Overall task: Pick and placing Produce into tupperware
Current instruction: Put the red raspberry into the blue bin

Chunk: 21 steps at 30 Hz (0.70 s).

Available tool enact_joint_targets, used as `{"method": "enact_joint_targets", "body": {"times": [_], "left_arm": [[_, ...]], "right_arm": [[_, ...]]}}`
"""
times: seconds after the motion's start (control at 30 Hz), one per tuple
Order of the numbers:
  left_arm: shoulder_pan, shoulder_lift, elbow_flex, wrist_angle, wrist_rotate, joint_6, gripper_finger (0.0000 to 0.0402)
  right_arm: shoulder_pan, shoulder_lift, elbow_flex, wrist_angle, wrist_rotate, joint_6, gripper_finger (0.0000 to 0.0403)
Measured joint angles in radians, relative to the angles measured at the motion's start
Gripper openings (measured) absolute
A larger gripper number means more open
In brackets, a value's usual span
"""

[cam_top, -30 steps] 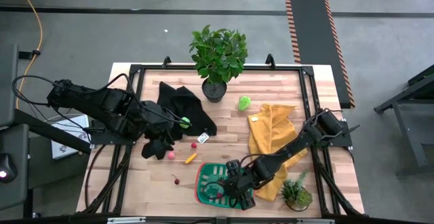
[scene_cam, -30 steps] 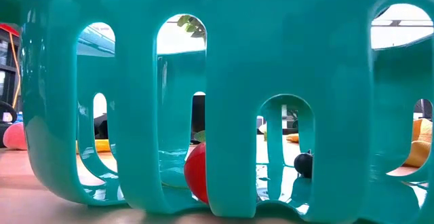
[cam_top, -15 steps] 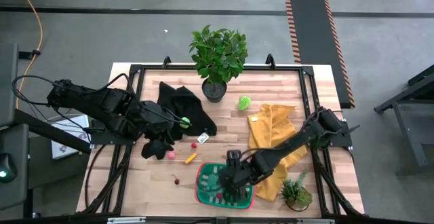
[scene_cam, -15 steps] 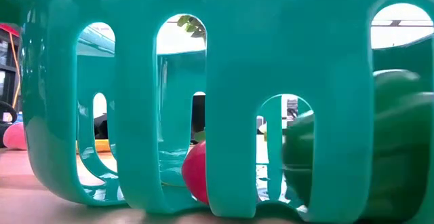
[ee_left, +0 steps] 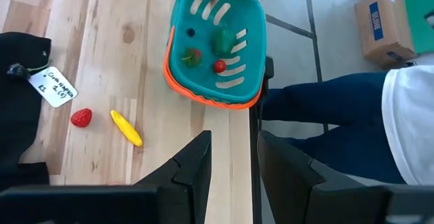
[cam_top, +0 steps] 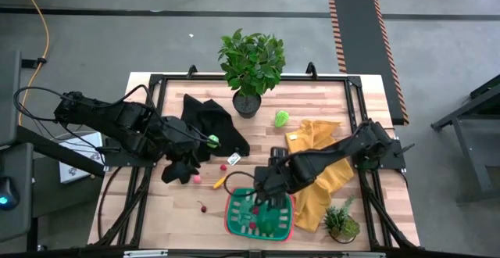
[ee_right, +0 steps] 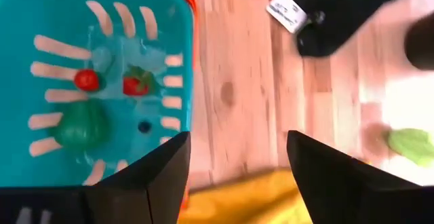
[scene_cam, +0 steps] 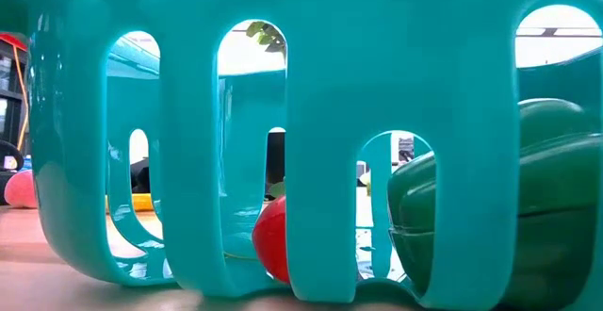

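Hovering over the far edge of the tupperware (ee_left: 203,100): right gripper (ee_right: 237,149), dark blocky fingers spread wide, nothing between them, released. Wood planks and a fold of yellow cloth (cam_top: 312,164) visible through the gap.

Tupperware at the table's near edge, between the two arms: rounded-rectangle tray, glossy teal-green plastic, orange-red rim, pale slots cut in base and walls. Holding four pieces:
- ribbed dark green pepper (ee_right: 81,125), glossy, biggest of the lot
- smooth red ball (ee_right: 86,79)
- red strawberry with green top (ee_right: 135,83)
- small dark blob (ee_right: 144,126), type unclear

Still loose on the light wood tabletop (cam_top: 172,211): slim yellow piece (ee_left: 127,127), second red strawberry (ee_left: 81,117) beside it, tiny dark-red bit (cam_top: 202,207) near the tray's left side, crinkled lime-green piece (cam_top: 281,118) at the yellow cloth's far corner, lime-green ball (cam_top: 212,140) on the rumpled black cloth (cam_top: 211,121).

Parked at the table's left side beside the black cloth: left gripper (ee_left: 234,142), fingers only narrowly parted, empty.

Also around: white paper tag (ee_left: 52,86) on the black cloth's edge, leafy potted plant (cam_top: 251,62) at the far edge, small potted plant (cam_top: 341,223) at the near right corner, person in dark trousers (ee_left: 325,108) standing just off the table's near edge.
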<state>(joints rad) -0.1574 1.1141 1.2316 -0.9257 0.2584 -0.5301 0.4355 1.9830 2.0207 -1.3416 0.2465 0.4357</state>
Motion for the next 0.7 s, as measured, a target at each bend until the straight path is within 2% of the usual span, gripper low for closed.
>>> {"method": "enact_joint_targets", "body": {"times": [0.13, 0.23, 0.57, 0.7], "left_arm": [[0.0, 0.0, 0.0, -0.001, 0.001, 0.002, 0.0111], [0.0, 0.0, 0.0, -0.001, 0.002, 0.002, 0.0111], [0.0, 0.0, 0.0, -0.001, 0.0, 0.01, 0.0111], [0.0, 0.0, 0.0, 0.0, -0.009, 0.009, 0.0111]], "right_arm": [[0.001, -0.052, -0.006, -0.03, -0.003, 0.015, 0.0223], [0.005, -0.107, -0.006, -0.057, 0.034, 0.048, 0.0212], [0.057, -0.35, -0.008, -0.235, 0.346, 0.294, 0.0193], [0.104, -0.475, -0.107, -0.202, 0.454, 0.374, 0.0193]]}}
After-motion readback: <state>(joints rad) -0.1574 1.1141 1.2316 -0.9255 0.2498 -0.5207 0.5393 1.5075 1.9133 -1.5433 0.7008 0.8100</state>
